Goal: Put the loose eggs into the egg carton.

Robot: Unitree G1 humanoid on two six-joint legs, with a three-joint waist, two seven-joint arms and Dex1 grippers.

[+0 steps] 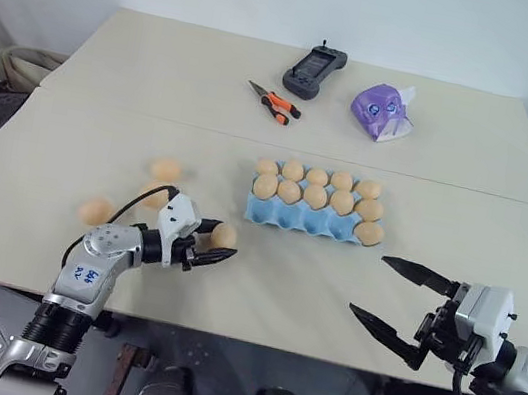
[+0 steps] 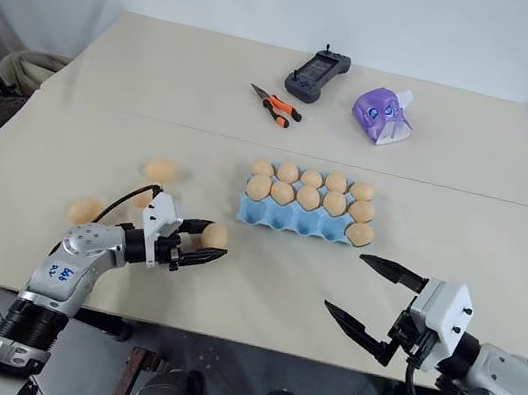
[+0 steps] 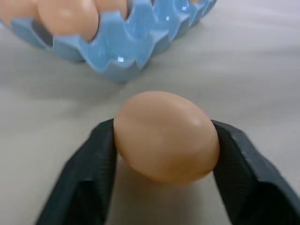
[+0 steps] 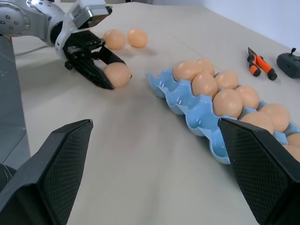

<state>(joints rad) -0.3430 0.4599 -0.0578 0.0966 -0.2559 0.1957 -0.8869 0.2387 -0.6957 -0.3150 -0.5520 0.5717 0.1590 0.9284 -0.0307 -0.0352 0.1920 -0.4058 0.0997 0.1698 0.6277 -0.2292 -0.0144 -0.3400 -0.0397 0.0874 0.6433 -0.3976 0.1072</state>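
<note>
tan egg [image 3: 166, 136] sits between the two black fingers [image 3: 86, 180] of my left gripper [image 1: 218, 247], both pads touching its sides, clamped on it, low on the table [image 1: 228, 293] at the lower left of the head view. egg carton [image 1: 291, 218], light blue, lies at frame centre, just right of the held egg; its back two rows are filled, and the front row holds one egg at its right end with four cups bare. three loose eggs [image 1: 165, 169] lie left of the carton, near my left arm. my right gripper [image 1: 399, 299] hovers at the lower right, jaws wide apart, holding nothing. orange-handled pliers [image 1: 274, 104], a dark handset [image 1: 313, 71] and a purple tissue pack [image 1: 383, 112] lie in the upper part of the frame.
</note>
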